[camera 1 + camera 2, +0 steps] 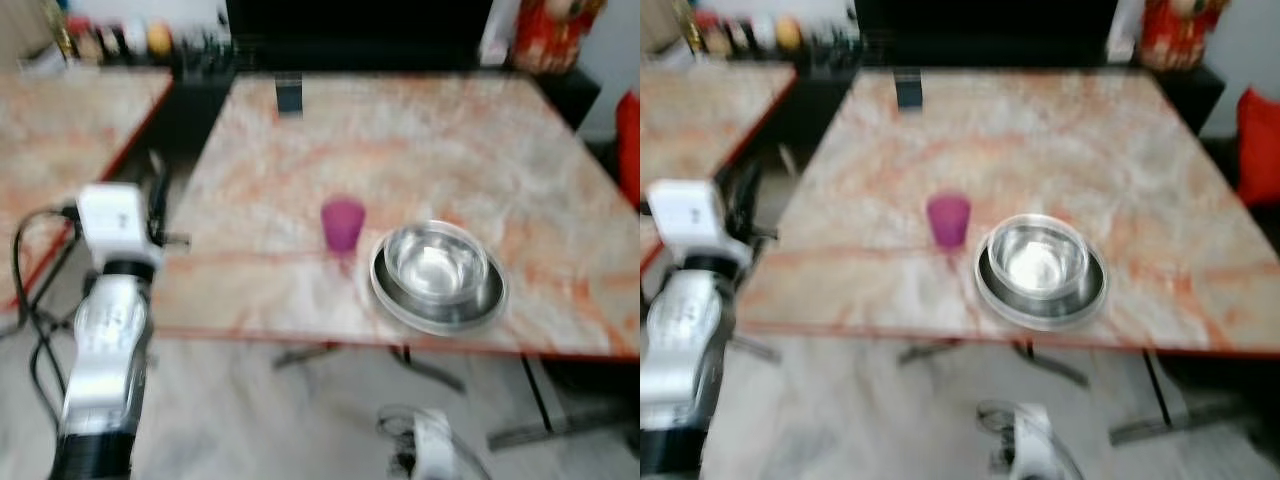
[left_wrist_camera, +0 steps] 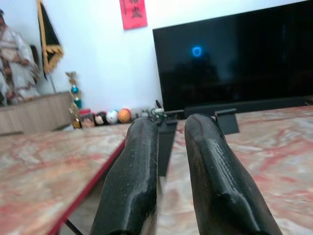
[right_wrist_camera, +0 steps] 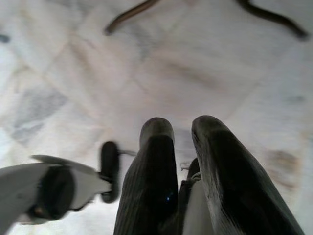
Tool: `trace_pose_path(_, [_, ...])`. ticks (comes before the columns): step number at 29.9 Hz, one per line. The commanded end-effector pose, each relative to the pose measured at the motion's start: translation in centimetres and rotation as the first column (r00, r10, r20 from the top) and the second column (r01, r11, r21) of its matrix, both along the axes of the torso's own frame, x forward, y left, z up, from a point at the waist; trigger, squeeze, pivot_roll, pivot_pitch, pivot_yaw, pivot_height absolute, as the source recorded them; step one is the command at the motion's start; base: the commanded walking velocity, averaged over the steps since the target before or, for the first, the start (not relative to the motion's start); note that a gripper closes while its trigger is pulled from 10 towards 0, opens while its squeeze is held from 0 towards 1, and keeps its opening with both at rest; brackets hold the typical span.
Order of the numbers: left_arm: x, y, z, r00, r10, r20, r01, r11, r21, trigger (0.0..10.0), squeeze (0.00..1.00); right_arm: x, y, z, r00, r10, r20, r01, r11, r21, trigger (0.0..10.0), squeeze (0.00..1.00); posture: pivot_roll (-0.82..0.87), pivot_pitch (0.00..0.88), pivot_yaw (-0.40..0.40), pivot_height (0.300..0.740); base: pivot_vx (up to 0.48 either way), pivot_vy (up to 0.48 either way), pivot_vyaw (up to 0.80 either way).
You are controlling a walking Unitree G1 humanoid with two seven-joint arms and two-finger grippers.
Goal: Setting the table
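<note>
Here, in the left eye view, a marble-patterned table carries a purple cup near its front edge, just beside a steel bowl nested in a steel plate; the raised left arm stands at the table's left side. The picture is blurred. Left wrist view: the left gripper, fingers narrowly parted and empty, points toward a dark television. Right wrist view: the right gripper, fingers almost together and holding nothing, hangs over a pale tiled floor.
</note>
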State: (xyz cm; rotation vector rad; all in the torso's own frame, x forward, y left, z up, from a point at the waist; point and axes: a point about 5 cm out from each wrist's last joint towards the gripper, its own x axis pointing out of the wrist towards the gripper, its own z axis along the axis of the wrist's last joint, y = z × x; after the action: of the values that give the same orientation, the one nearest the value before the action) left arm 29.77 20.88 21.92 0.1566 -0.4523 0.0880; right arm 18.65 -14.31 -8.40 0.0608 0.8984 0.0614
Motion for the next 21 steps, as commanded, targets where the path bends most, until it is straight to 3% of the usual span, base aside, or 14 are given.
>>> trace_pose_path(1, [-0.09,-0.53,0.12,1.000,-0.011,0.005,0.011,1.000,0.005,10.0,0.00,-0.72,-1.19,-0.34,0.999,-0.021,-0.025,0.020,0.999,-0.027,10.0,0.00,0.04,0.068,0.034,0.740,0.000,0.341,0.00])
trace_pose_path(5, [-0.15,-0.29,0.11,1.000,0.000,0.004,0.000,1.000,0.005,10.0,0.00,-0.57,-1.22,-0.25,1.000,0.006,-0.015,-0.006,0.999,-0.043,10.0,0.00,0.04,0.071,0.033,0.740,0.000,0.339,0.25])
trace_pose_path(15, [-0.17,-0.09,0.18,1.000,0.010,0.005,-0.010,1.000,0.001,10.0,0.00,-0.55,-1.21,-0.25,1.000,0.008,-0.019,-0.009,0.999,-0.039,10.0,0.00,0.04,0.073,0.031,0.740,0.000,0.341,0.72])
trace_pose_path(21, [-0.20,-0.09,0.21,1.000,0.013,0.006,-0.013,1.000,0.003,10.0,0.00,-0.59,-1.19,-0.27,1.000,0.006,-0.023,-0.007,0.999,-0.037,10.0,0.00,0.04,0.076,0.030,0.740,0.000,0.342,0.00])
